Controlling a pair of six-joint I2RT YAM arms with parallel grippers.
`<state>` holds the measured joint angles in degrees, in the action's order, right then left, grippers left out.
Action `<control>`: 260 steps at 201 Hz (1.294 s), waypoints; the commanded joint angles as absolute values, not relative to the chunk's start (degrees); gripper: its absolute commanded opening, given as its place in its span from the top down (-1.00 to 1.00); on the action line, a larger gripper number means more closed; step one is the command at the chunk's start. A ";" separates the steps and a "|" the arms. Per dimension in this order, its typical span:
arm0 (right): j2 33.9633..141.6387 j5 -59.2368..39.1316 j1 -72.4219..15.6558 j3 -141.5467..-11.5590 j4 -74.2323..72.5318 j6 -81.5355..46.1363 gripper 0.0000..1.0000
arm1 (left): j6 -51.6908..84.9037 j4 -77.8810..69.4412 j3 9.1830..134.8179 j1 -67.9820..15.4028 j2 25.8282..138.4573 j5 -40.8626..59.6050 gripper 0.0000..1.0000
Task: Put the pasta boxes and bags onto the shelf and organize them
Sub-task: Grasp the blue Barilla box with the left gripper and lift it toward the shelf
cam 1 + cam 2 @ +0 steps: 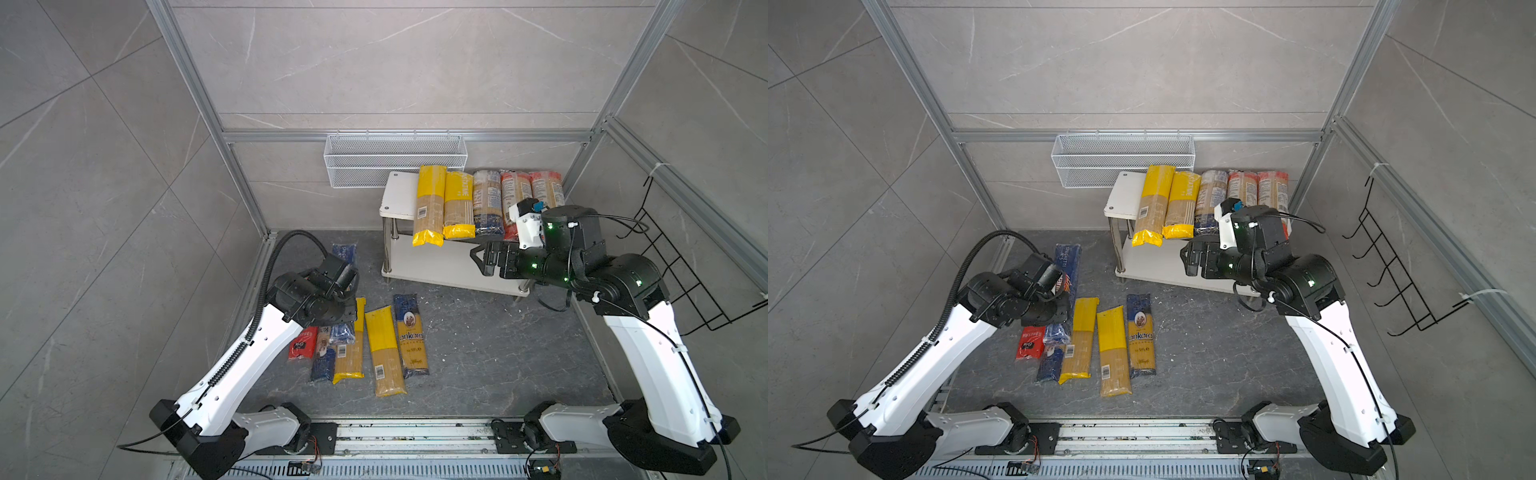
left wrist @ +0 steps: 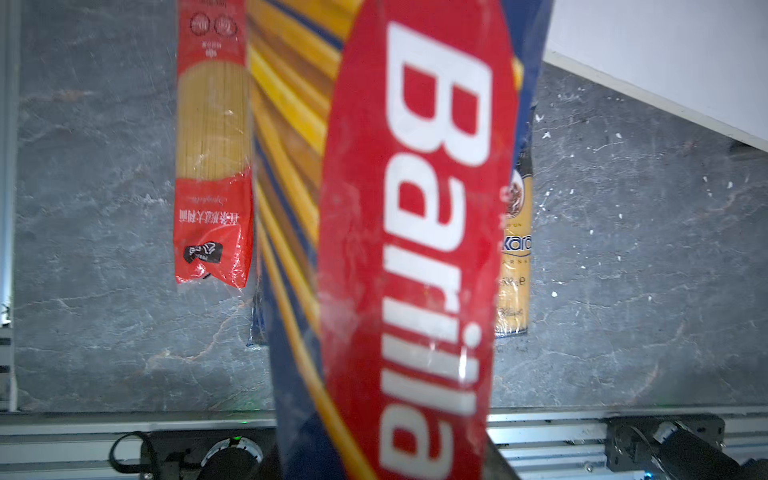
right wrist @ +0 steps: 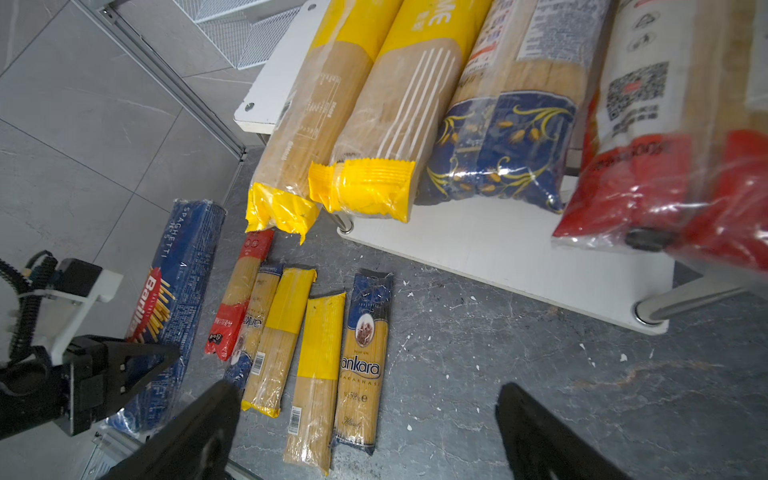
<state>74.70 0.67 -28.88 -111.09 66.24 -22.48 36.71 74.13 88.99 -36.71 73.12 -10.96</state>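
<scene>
Five shelved spaghetti bags (image 1: 457, 203) lie across the shelf (image 1: 399, 195) top, five loose bags (image 1: 384, 349) lie on the desk (image 1: 498, 353) — left jaws grip the Barilla spaghetti pack (image 1: 1067, 257) beside these, right jaws open, empty.

The light is soft and even, with faint shadows under the shelf (image 1: 436, 264). Up close, the blue pasta box (image 2: 415, 249) looks blurry. The red bags (image 3: 623, 187) are smeared and shiny near the edge.
</scene>
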 commanded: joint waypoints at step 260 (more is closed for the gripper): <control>90.17 -4.92 -15.56 -129.32 67.51 -20.65 -0.99 | 19.75 65.57 160.16 -29.63 117.47 8.40 0.76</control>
